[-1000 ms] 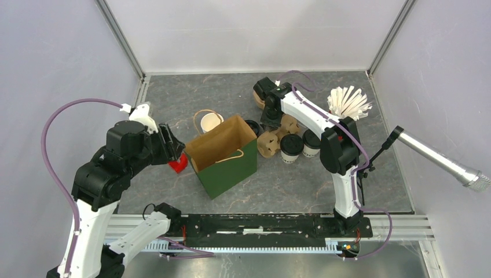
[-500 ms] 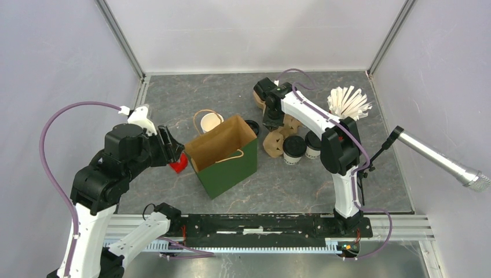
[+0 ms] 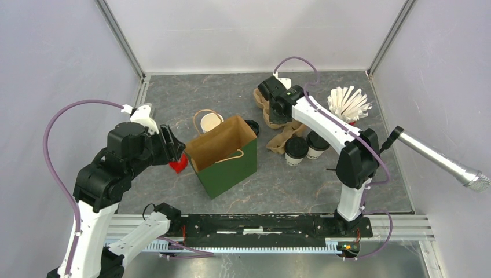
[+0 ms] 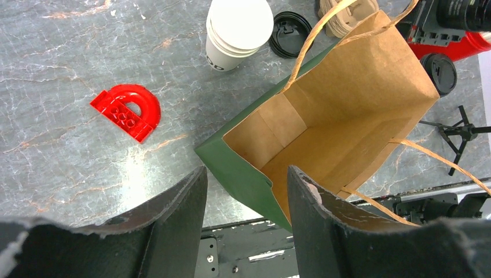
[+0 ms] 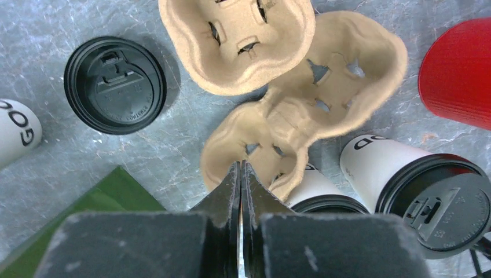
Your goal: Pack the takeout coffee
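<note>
Takeout coffee (image 3: 315,143) is seen upright, right of the surface's centre, just beside a second lidded cup (image 3: 295,149). Its paper wall is judged crushable and its lid able to pop off, so a gentle mid-height hold is advised. The right gripper (image 5: 240,169) is closed and empty above a pulp carrier (image 5: 336,87). The left gripper (image 4: 246,174) is held with jaws apart and empty over a green bag (image 4: 231,162).

Bright, even light; soft shadows.

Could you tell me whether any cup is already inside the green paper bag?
No: the left wrist view looks down into the open green paper bag and shows only its bare brown lining.
</note>
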Controlling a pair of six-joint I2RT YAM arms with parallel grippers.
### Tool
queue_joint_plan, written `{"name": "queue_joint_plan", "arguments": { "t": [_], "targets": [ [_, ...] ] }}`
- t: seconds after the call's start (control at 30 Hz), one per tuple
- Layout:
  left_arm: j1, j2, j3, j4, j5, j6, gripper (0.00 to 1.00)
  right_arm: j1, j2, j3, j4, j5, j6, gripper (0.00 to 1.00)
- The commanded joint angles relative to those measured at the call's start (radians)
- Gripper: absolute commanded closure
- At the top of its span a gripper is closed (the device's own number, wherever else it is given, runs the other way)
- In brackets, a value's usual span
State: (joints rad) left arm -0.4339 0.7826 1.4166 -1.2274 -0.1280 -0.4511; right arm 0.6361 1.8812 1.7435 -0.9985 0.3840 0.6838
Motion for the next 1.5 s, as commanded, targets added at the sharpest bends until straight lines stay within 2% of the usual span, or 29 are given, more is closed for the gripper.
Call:
{"name": "queue_joint_plan", "arguments": {
  "t": [0.0,0.07,0.17,0.27,0.33,0.4,0.57,0.67,0.8,1.1,1.27,1.47],
  "targets": [
    [0.0,0.01,0.005,0.044,0.001,0.052,0.4,0.011,-0.097,-0.113,0.117,0.044,-0.096,1.0],
    [0.0,0.01,0.004,0.046,0.004,0.048,0.4,0.01,-0.12,-0.144,0.128,0.067,-0.082,0.98],
    [0.0,0.01,0.001,0.048,0.014,0.042,0.4,0.003,-0.122,-0.143,0.108,0.083,-0.026,0.81],
    [-0.001,0.011,0.0,0.048,0.019,0.043,0.4,-0.032,-0.117,-0.177,0.134,0.038,-0.002,0.78],
    [0.0,0.011,0.001,0.048,0.018,0.05,0.4,-0.048,-0.116,-0.201,0.221,-0.033,-0.117,0.76],
    [-0.001,0.007,0.002,0.045,0.019,0.056,0.4,-0.049,-0.133,-0.242,0.338,-0.121,-0.339,0.72],
    [-0.001,-0.009,0.007,0.034,0.01,0.069,0.39,-0.074,-0.226,-0.375,0.457,-0.126,-0.567,0.47],
    [-0.001,-0.019,-0.001,0.034,0.007,0.07,0.39,-0.116,-0.242,-0.438,0.504,-0.203,-0.652,0.36],
    [0.0,-0.017,-0.004,0.034,0.01,0.071,0.39,-0.135,-0.199,-0.433,0.483,-0.255,-0.746,0.35],
    [0.0,-0.016,-0.014,0.034,0.001,0.071,0.39,-0.154,-0.152,-0.43,0.433,-0.369,-0.757,0.36],
    [0.0,-0.007,-0.014,0.039,0.001,0.068,0.38,-0.154,-0.128,-0.456,0.419,-0.357,-0.747,0.31],
    [-0.001,-0.003,-0.009,0.037,0.001,0.068,0.38,-0.154,-0.102,-0.474,0.43,-0.339,-0.749,0.31]
  ]
}}
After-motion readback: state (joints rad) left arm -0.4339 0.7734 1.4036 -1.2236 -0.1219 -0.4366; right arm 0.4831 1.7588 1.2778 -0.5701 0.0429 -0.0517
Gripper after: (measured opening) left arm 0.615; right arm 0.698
